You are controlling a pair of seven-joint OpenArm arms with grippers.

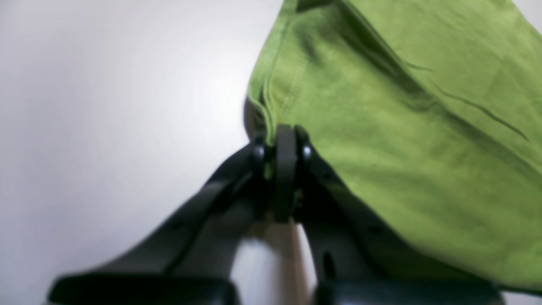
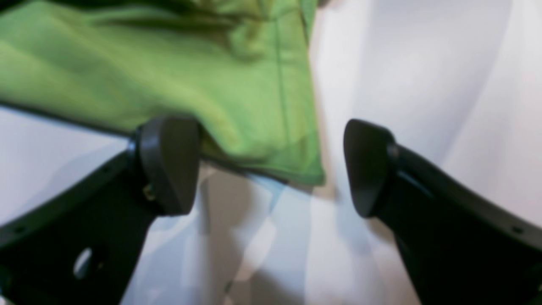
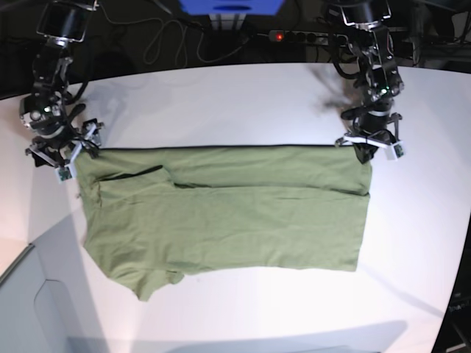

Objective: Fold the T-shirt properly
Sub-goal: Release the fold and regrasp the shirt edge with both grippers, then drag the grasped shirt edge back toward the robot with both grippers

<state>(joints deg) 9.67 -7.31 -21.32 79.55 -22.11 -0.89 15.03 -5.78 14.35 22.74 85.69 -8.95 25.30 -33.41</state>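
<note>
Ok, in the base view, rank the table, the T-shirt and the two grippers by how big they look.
1. Table
2. T-shirt
3. Left gripper and right gripper: alike in size, so no ranking between them.

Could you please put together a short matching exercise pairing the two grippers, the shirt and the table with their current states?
Things:
1. left gripper
2. right gripper
3. T-shirt
4. table

States:
A. white, bearing the cloth
B. open, with a cloth corner between its fingers
C. olive-green, partly folded
D. shut on the cloth's edge

Pairs: 1-D, 2-B, 3-C, 4-A
</note>
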